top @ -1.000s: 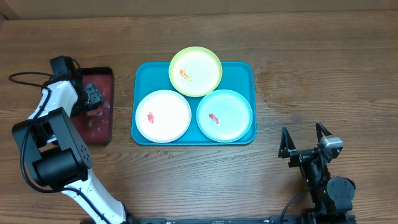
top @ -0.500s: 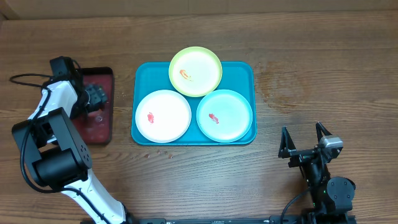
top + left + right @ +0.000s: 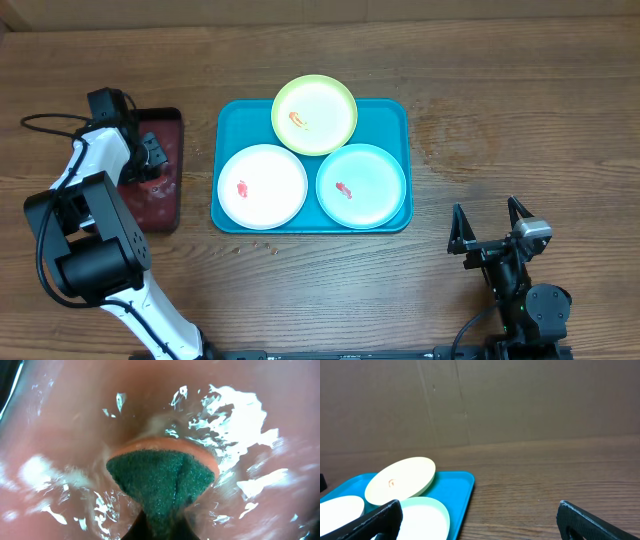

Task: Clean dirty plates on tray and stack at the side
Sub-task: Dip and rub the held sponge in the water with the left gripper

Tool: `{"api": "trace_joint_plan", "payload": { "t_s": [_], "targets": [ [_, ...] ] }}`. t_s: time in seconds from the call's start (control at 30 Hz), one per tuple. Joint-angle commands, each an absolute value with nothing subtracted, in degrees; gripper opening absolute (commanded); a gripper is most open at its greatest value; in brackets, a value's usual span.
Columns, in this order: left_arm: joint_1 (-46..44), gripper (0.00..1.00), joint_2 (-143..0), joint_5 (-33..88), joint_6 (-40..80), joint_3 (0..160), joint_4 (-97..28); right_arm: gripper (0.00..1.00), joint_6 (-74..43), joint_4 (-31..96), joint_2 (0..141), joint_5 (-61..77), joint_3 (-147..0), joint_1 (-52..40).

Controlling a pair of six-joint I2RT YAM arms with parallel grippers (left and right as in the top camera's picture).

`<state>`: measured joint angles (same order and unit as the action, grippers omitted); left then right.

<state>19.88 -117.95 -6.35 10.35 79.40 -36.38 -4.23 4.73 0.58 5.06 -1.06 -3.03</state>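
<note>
Three dirty plates lie on the turquoise tray (image 3: 395,110): a white one (image 3: 262,186), a yellow-green one (image 3: 314,114) overlapping the tray's far rim, and a mint one (image 3: 361,186), each with a small red smear. My left gripper (image 3: 150,155) is down in the dark red tray, far left of the plates. In the left wrist view it (image 3: 162,527) is shut on a green-and-orange sponge (image 3: 160,472) pressed against the wet red surface. My right gripper (image 3: 490,228) rests open at the front right, and its wrist view shows the yellow-green plate (image 3: 400,477) and mint plate (image 3: 422,515).
The dark red tray (image 3: 160,205) with a black rim holds water and sits left of the turquoise tray. A few small crumbs (image 3: 255,245) lie on the wood in front of the turquoise tray. A cable (image 3: 45,122) runs over the left arm.
My left gripper spread wide over the sponge in the red tray and has now closed on it. The right arm and the plates have not moved.
</note>
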Motion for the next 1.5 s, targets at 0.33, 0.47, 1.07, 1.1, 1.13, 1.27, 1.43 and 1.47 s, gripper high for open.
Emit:
{"api": "trace_joint_plan", "payload": {
  "t_s": [0.33, 0.47, 1.07, 1.1, 1.13, 1.27, 1.43, 1.47],
  "targets": [
    [20.21, 0.04, -114.17, -4.16, 11.4, 102.3, -58.33, 1.0, -4.08, 4.43, 0.19, 4.56, -0.47, -2.83],
    [20.23, 0.04, -114.74, -3.53, 11.42, 100.12, -57.6, 1.0, -4.08, 4.43, 0.19, 4.56, -0.47, -2.83],
    [20.27, 0.04, -114.65, 3.62, 11.42, 111.74, -66.87, 1.0, -4.08, 4.43, 0.19, 4.56, -0.47, -2.83],
    [20.27, 0.04, -114.43, 4.27, 11.42, 112.38, -67.48, 1.0, -4.08, 4.43, 0.19, 4.56, -0.47, -2.81],
    [20.23, 0.04, -114.17, 4.54, 11.44, 112.51, -67.75, 1.0, -4.08, 4.43, 0.19, 4.56, -0.47, -2.81],
    [20.05, 0.04, -114.89, 2.76, 11.42, 109.6, -66.92, 1.0, -4.08, 4.43, 0.19, 4.56, -0.47, -2.81],
    [19.99, 0.05, -116.36, 2.59, 12.53, 99.74, -60.42, 1.0, -4.08, 4.45, 0.19, 4.56, -0.47, -2.81],
    [19.99, 0.04, -116.53, 2.59, 13.02, 98.13, -59.59, 1.0, -4.08, 4.43, 0.19, 4.56, -0.47, -2.81]
  ]
}}
